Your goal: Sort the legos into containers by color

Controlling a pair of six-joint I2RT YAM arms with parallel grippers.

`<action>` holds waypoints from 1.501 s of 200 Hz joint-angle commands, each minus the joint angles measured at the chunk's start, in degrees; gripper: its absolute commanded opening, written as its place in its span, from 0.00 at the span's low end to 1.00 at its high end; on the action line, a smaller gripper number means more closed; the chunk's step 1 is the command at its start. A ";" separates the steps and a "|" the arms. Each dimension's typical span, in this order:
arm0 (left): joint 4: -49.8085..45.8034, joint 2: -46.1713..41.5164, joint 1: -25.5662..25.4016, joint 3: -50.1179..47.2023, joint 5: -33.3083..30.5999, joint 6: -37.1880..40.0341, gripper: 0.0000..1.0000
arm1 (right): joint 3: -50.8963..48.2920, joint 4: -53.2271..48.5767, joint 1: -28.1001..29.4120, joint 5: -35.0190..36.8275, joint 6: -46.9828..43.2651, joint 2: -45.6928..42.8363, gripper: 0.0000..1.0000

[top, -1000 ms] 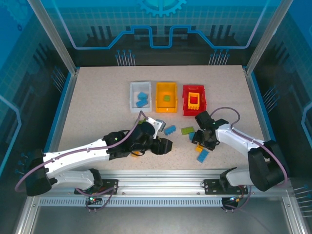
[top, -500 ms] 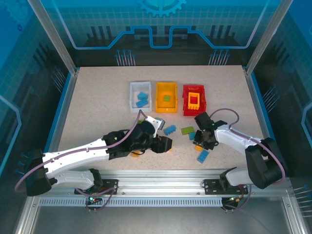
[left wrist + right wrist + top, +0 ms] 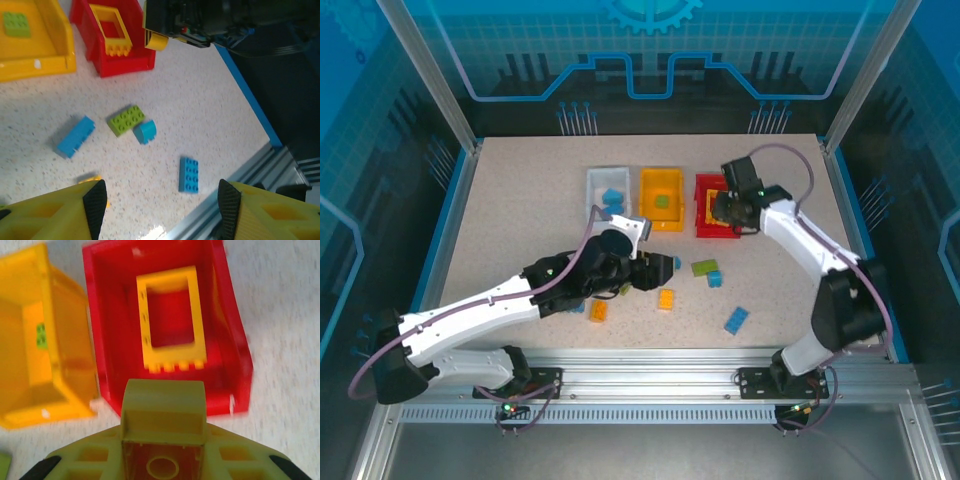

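Bins stand in a row beyond the left gripper [image 3: 662, 270]: from left to right the white bin [image 3: 591, 200], holding blue bricks [image 3: 611, 203], the yellow bin [image 3: 646, 205], holding one green brick [image 3: 662, 201], and the red bin [image 3: 700, 215]. From above we see that gripper high over the desk [image 3: 520, 200]. Its own wrist camera gives us what the top view hides: the fingers [image 3: 95, 200] standing wide apart with nothing between them. Ahead of it in that wrist view lie a blue brick [image 3: 75, 136], then a loose green brick [image 3: 126, 120] just beside a rounded teal piece [image 3: 145, 131], and nearer, to the right, a second blue brick [image 3: 188, 174]. An orange brick [image 3: 92, 178] peeps out from behind the left finger.

Further right, the right gripper [image 3: 722, 208] hangs over the red bin's near wall, closed on a yellow brick [image 3: 165, 407]. From above the brick is hard to make out; the right wrist camera shows us its hollow underside with a round tube, pinched from both sides. Just beyond that gripper, a yellow frame [image 3: 172, 320] lies flat on the red bin's floor.
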 commanded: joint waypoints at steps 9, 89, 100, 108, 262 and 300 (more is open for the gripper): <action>1.09 1.74 2.02 5.44 -2.90 2.97 0.65 | 10.65 -2.10 -1.90 2.03 -7.73 11.49 0.25; -1.59 4.33 4.16 8.46 -2.09 2.64 0.65 | 24.91 -7.81 -5.03 2.28 -8.36 27.85 0.34; -2.60 3.71 4.23 7.91 -2.52 2.10 0.65 | 25.03 -7.86 -4.97 1.92 -8.37 27.82 0.41; -3.16 3.05 4.38 7.29 -2.86 1.67 0.65 | 24.73 -7.67 -4.95 1.81 -8.40 27.27 0.46; -35.46 -8.55 18.20 -9.58 -8.31 -29.42 0.63 | -5.88 5.06 17.36 -3.67 -9.50 -17.32 0.59; -33.79 -11.93 21.69 -18.56 -6.45 -46.33 0.61 | -18.18 17.51 31.22 -22.38 -14.78 -20.74 0.64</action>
